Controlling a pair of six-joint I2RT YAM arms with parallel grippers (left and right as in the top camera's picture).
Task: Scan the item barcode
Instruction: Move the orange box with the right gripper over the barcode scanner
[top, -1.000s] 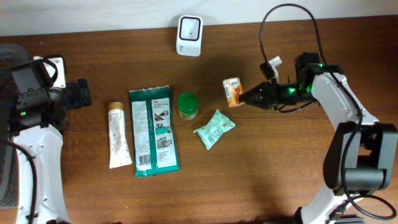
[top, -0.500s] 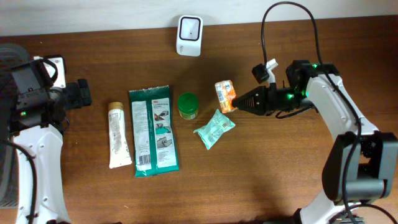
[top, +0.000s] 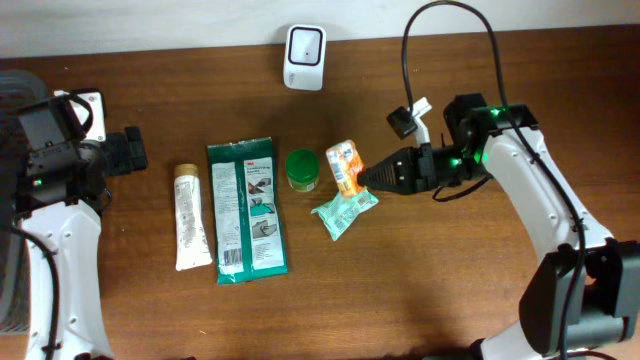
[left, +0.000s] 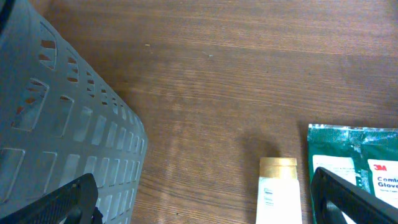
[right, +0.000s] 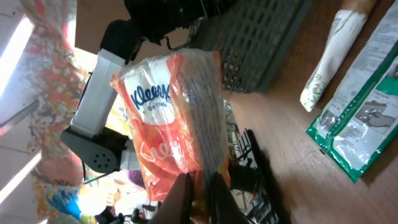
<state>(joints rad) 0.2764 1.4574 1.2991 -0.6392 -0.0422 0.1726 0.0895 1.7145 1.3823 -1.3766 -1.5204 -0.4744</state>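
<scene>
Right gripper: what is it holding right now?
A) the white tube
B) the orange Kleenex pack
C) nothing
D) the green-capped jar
B: the right gripper is shut on the orange Kleenex pack, and the right wrist view shows that pack pinched at its fingertips.

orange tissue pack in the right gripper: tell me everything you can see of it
The tissue pack is a soft pocket pack in glossy, creased film, orange with a white panel reading Kleenex in blue. The right gripper is shut on one end, the rest sticking out past the fingertips. From overhead it shows between the green jar and the gripper, next to the pale green packet; whether it touches either cannot be told.
</scene>
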